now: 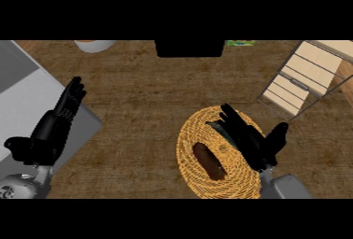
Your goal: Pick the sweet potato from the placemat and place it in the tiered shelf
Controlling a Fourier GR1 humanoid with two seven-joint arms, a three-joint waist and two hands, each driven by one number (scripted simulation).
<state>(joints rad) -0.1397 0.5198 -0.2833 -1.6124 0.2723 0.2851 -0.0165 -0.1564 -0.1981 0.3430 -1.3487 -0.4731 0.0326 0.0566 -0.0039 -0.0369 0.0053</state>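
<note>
I am finding no readable brand, label or writing anywhere; a small green and yellow item [241,43] is showing at the top edge, but whatever is printed on it is too small for me to make out.

I am counting one sweet potato [209,161], dark brown and elongated, lying on the one woven, straw-coloured placemat [196,126], toward the mat's lower left part. It is sitting apart from both hands, with nothing gripping it.

My right hand [250,139] is hovering over the placemat just right of the sweet potato, its fingers [231,119] straight and spread, pointing up the view, the thumb standing off to the right, holding a dark green eggplant. The hand is covering part of the mat's right side.

My left hand [50,133] is resting at the left edge, fingers straight and pointing up, holding nothing. It is showing over a grey panel [21,88] that is bordering the brown wooden surface [138,93].

One tiered shelf [303,77], light wood with a thin metal frame, is standing at the upper right, well apart from the placemat. I am seeing nothing lying between the mat and the shelf.

Along the top edge I am counting one black box-like object [189,48] and one pale round vessel [93,45], cut off by the frame.
</note>
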